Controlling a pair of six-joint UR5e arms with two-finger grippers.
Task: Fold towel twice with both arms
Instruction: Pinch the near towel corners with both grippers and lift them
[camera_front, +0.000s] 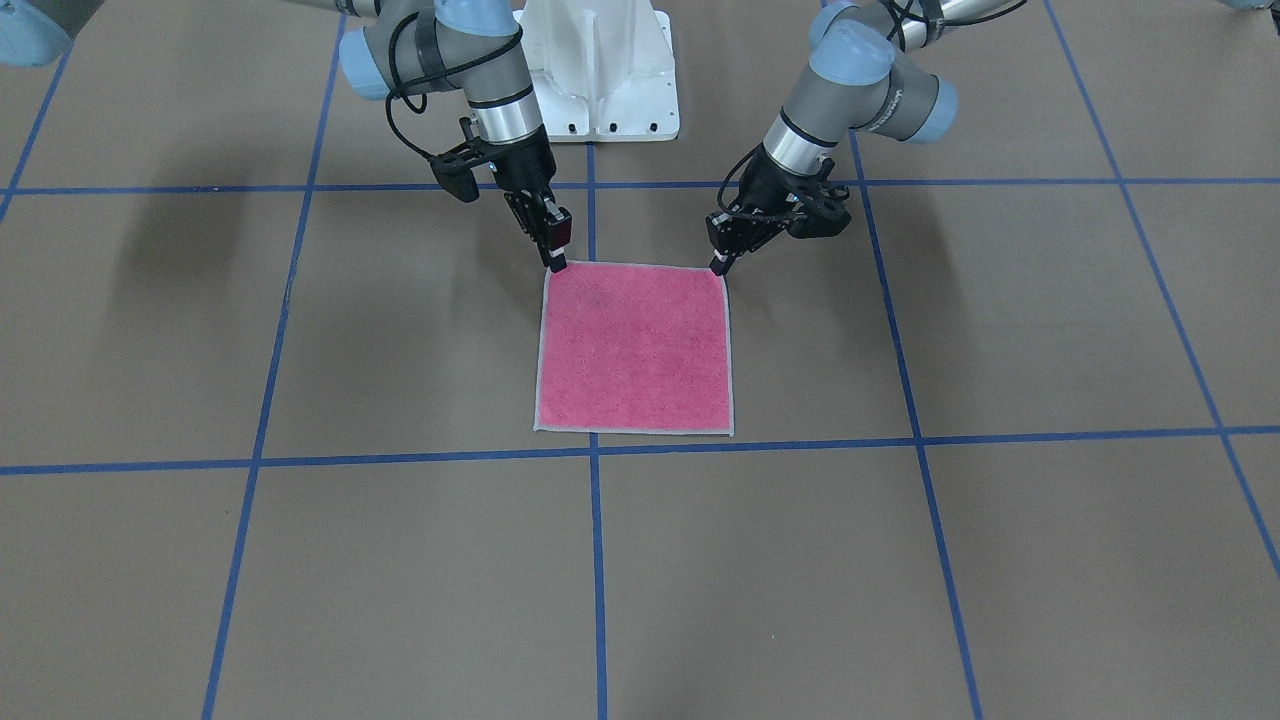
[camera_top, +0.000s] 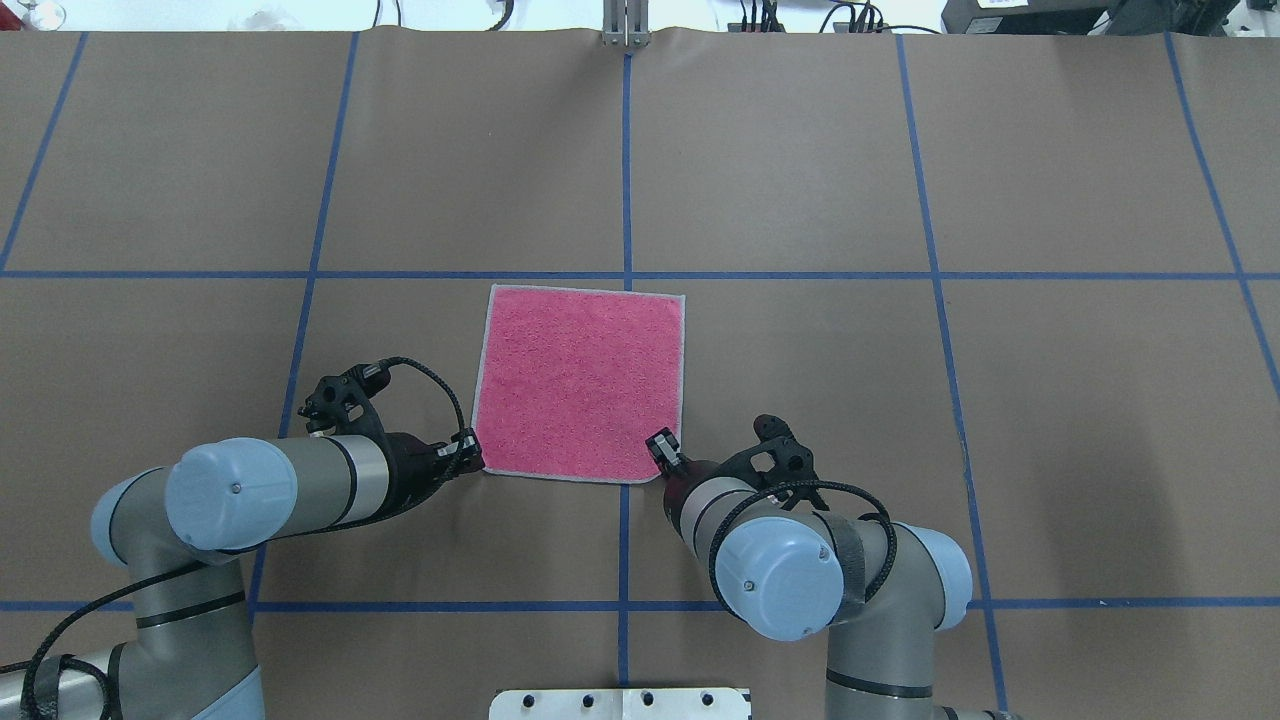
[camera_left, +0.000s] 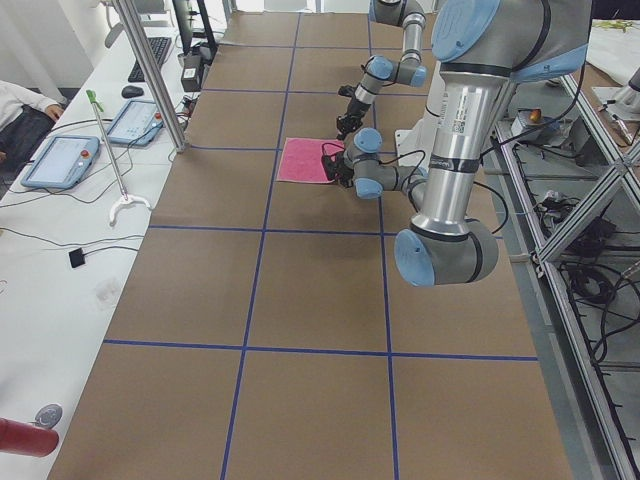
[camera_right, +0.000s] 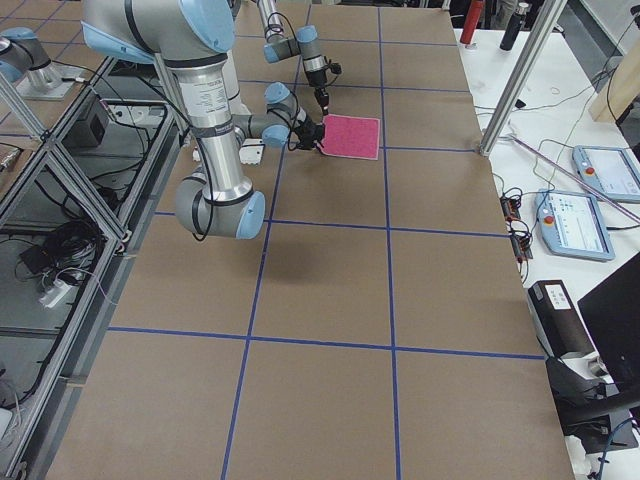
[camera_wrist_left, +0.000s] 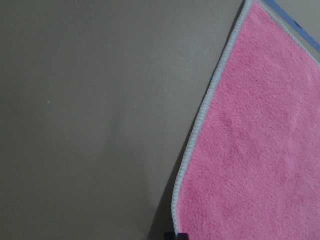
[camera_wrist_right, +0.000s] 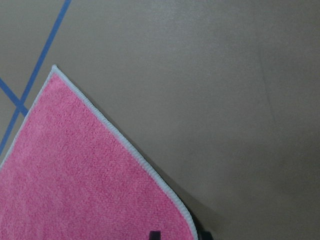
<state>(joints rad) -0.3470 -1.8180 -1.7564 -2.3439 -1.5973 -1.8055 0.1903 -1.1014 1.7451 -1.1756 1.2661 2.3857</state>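
as towel (camera_front: 635, 350) lies flat — pincers (camera_front: 557, 266) (camera_front: 720, 267) touch corners.

The towel (camera_wrist_left: 255, 145) fills the right side, pink face up, its pale grey edging running diagonally from top right to bottom middle — 1 small black fingertip (camera_wrist_left: 176, 235) shows there at the lower border — with bare brown table (camera_wrist_left: 85, 120) to the left.

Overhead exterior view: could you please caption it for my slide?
Left gripper and right gripper at near corners of the flat towel.
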